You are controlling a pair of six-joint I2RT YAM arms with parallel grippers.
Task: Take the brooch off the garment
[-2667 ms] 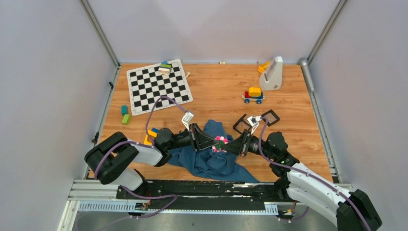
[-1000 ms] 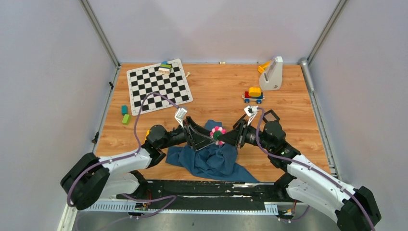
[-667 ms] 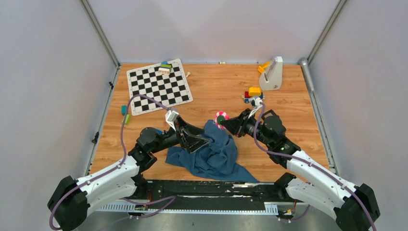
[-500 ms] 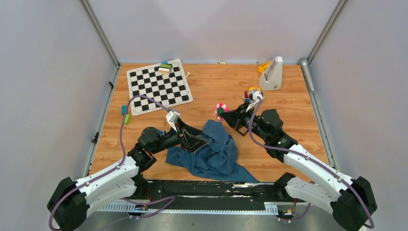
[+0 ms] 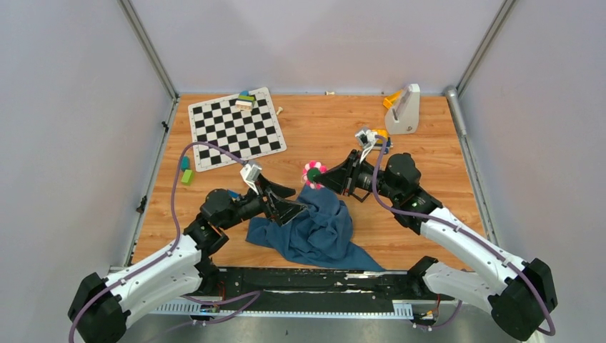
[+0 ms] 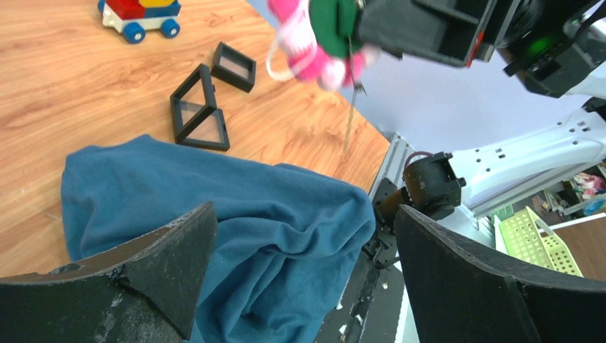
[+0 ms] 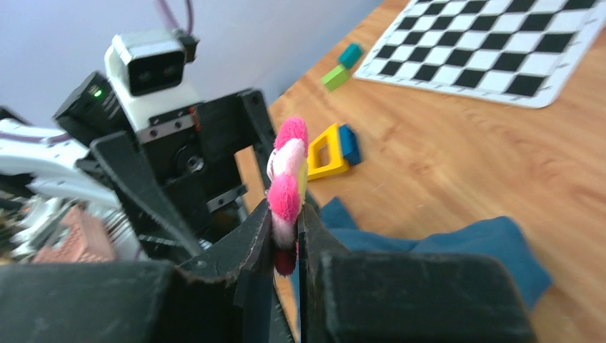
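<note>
1. Brooch [image 5: 312, 174]: a pink-and-white flower just right of centre in the overhead view. It is held off the wood, up-frame of the garment [image 5: 314, 229], and no part of it touches the cloth.
2. Right gripper [image 5: 324, 176]: clenched on the brooch. In the right wrist view the flower stands edge-on at frame centre, pinched between the two fingers, with its petals rising past their tips.
3. Pin shaft [image 6: 350, 118]: in the left wrist view, a thin needle hangs from the back of the flower at upper centre. Its tip is free in the air and points down-frame toward the far edge of the cloth.
4. Left gripper [image 5: 288, 201]: fingers spread wide and grasping nothing, at the upper left edge of the garment in the overhead view. Blue folds fill the gap between the fingers in its wrist view; the fingers do not touch the cloth.
5. Judgement: the separation appears complete and only the set-down is left. The brooch lies up-frame of the cloth on the right arm's side, with bare table [image 5: 321, 128] further up-frame, right of the chessboard [image 5: 236, 128]. The exposed needle tip could snag the cloth if it is carried low over the folds.
</note>
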